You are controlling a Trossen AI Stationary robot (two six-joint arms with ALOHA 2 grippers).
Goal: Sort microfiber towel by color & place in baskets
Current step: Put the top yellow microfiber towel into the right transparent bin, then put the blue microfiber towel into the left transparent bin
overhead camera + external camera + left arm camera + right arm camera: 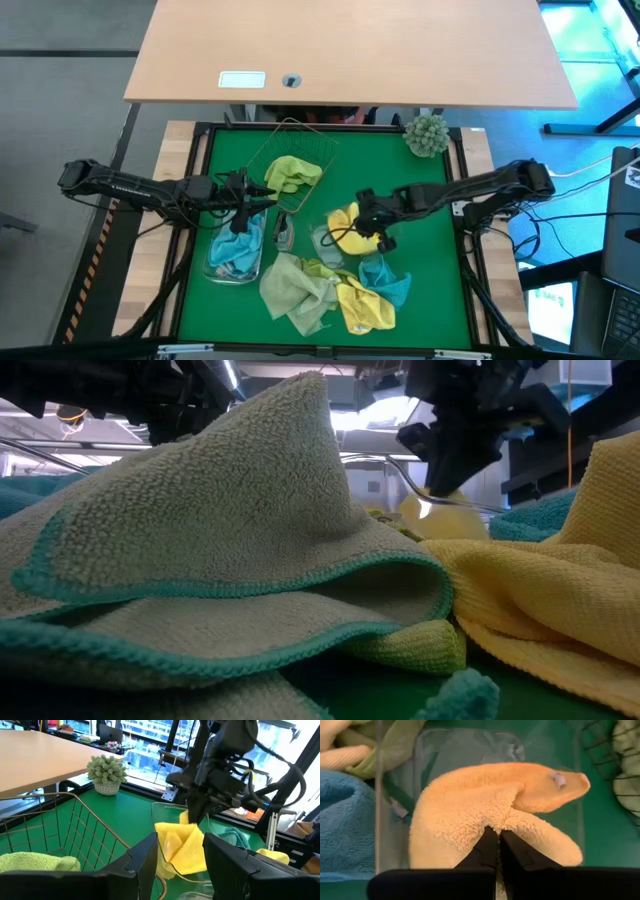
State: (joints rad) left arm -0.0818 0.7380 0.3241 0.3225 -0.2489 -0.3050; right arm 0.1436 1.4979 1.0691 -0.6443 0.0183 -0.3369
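The low view is showing mostly piled towels (325, 290), hiding the tubs. The right claw (496, 851) is pinching a yellow towel (490, 810) above the middle clear tub (470, 745). The left claw (180, 865) is gaping empty between the wire basket (290, 150) and the other clear tub (235, 262), three baskets in all

yellow towel (485, 805) over clear basket (470, 745)
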